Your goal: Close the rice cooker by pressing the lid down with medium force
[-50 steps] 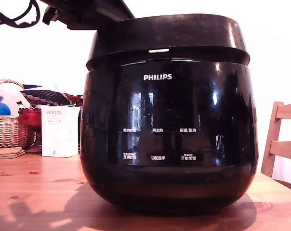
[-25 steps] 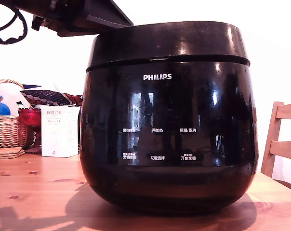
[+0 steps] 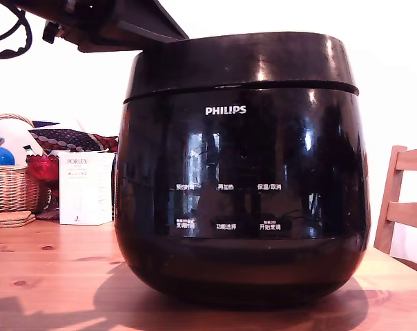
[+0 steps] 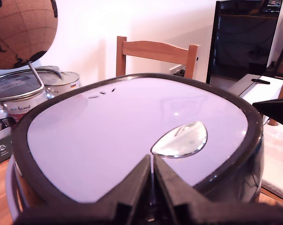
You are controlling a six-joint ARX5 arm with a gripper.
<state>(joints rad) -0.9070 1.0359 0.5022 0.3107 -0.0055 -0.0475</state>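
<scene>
The rice cooker (image 3: 241,186) is a big glossy black pot with a white PHILIPS logo, filling the middle of the exterior view on the wooden table (image 3: 50,276). Its lid (image 3: 243,62) sits flat down on the body, with only a thin seam between them. In the wrist view the lid (image 4: 113,136) top shows as a wide glossy surface with a silver oval button (image 4: 181,139). My gripper (image 4: 151,174) rests on the lid's near edge, its fingers (image 4: 132,185) pressed together with nothing between them. The arm (image 3: 105,24) reaches in from the exterior view's upper left.
A wicker basket (image 3: 12,183) and a white box (image 3: 86,187) stand at the exterior view's left. A wooden chair (image 3: 405,207) is at its right. The wrist view shows another chair (image 4: 155,54), a globe (image 4: 22,30) and metal pots (image 4: 19,91) beyond the cooker.
Two seconds ago the lid stood slightly raised with a gap at its front. It has dropped flat onto the body, and the arm has moved a little lower.
</scene>
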